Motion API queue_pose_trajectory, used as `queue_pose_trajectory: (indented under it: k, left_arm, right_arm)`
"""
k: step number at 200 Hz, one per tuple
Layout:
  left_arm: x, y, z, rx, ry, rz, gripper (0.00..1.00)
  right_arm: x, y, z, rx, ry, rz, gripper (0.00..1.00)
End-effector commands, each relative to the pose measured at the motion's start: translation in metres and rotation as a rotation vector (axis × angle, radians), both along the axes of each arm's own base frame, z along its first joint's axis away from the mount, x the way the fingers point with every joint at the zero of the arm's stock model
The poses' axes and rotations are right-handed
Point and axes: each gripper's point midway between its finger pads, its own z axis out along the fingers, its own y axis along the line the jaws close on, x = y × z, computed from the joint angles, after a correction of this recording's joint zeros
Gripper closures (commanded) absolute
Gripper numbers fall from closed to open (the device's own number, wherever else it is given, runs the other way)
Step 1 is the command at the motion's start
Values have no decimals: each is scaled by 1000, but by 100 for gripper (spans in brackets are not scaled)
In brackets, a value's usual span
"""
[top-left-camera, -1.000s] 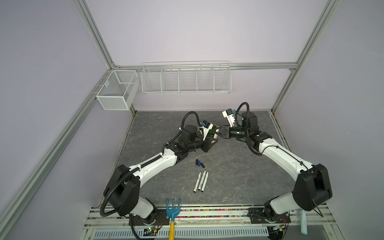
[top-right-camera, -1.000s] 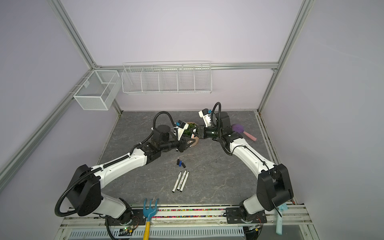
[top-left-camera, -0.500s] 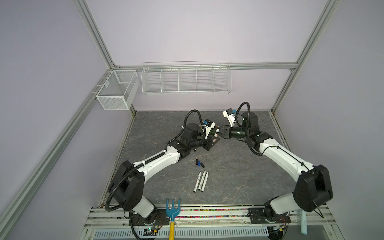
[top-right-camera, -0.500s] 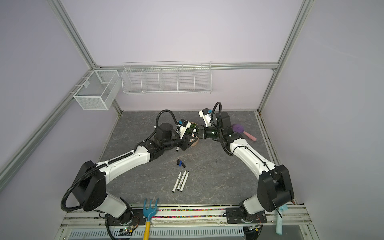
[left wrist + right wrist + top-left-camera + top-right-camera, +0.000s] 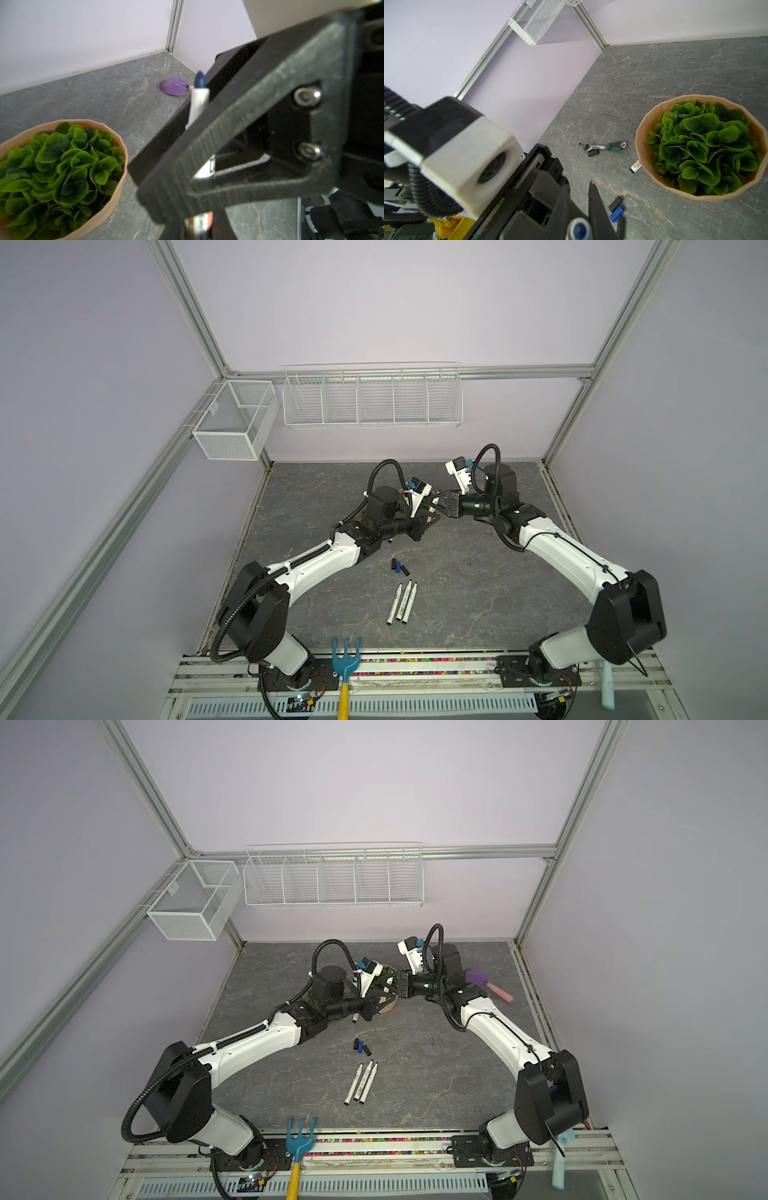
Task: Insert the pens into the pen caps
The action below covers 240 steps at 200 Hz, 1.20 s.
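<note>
Three plain lilac walls close the cell in both top views: the back wall (image 5: 395,302) across the top, the left wall (image 5: 83,427) and the right wall (image 5: 698,448) slanting down the sides. Silver aluminium frame posts (image 5: 189,308) run along their joints. The floor is a dark grey slab (image 5: 457,597) with pale stone veins, softly and evenly lit. A white wire shelf (image 5: 372,396) hangs at centre on the back wall. A white mesh basket (image 5: 235,423) is fixed at upper left, by the corner post.

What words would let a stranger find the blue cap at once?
On the grey table, three white pens lie side by side near the middle. Just beyond them lie three short caps in a row. The blue cap is the middle one, flanked by two black caps.
</note>
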Motion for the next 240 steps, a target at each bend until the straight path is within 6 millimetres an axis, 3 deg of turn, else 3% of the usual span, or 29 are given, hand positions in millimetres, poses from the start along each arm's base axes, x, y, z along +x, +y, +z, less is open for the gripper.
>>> queue_pose_trajectory:
  k: [1,18,43,76,100,152,240]
  left_arm:
    - [15,19,8,-20,-22,116,100]
    - [28,42,-3,-21,10,237,100]
    - [44,88,-16,-19,31,464,100]
    - [57,156,-39,44,49,835,100]
    - [55,185,-48,54,75,970,100]
    - [53,200,-48,52,76,1020,100]
    - [42,219,-41,77,47,1055,100]
  right_arm:
    - [-11,-2,-3,-35,-9,8,65]
    - [-13,-6,-11,-91,-22,-17,51]
    - [-24,-2,-36,-215,-27,4,48]
    - [-60,23,-105,-439,27,156,48]
    - [-75,37,-146,-605,26,241,48]
    - [-75,57,-201,-768,62,324,47]
    - [-67,73,-245,-892,90,357,47]
